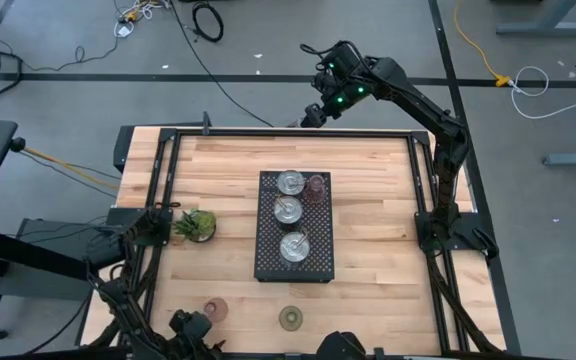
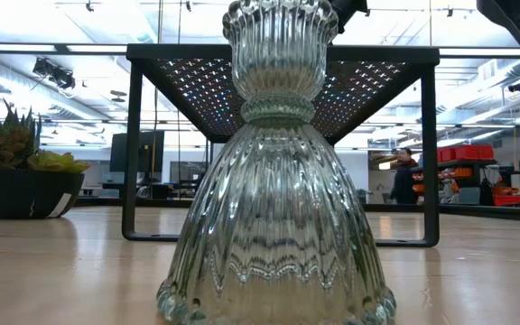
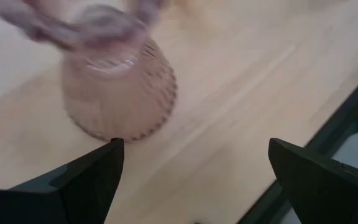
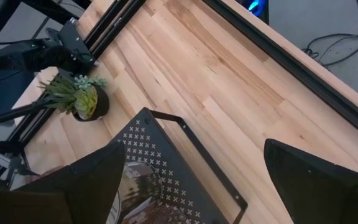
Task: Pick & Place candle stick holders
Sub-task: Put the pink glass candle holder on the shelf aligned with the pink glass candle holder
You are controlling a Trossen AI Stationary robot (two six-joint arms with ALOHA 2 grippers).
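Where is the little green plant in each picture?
High view: the plant on the table, left of the black tray.
Low view: the plant at the left edge, left of the tray.
Left wrist view: not in it.
Right wrist view: the plant beyond the tray's corner.
Shared landmark: the black tray.

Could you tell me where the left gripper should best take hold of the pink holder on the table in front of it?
Probably from above, fingers either side of the pink holder's narrow neck; its ribbed bell-shaped base flares too wide.
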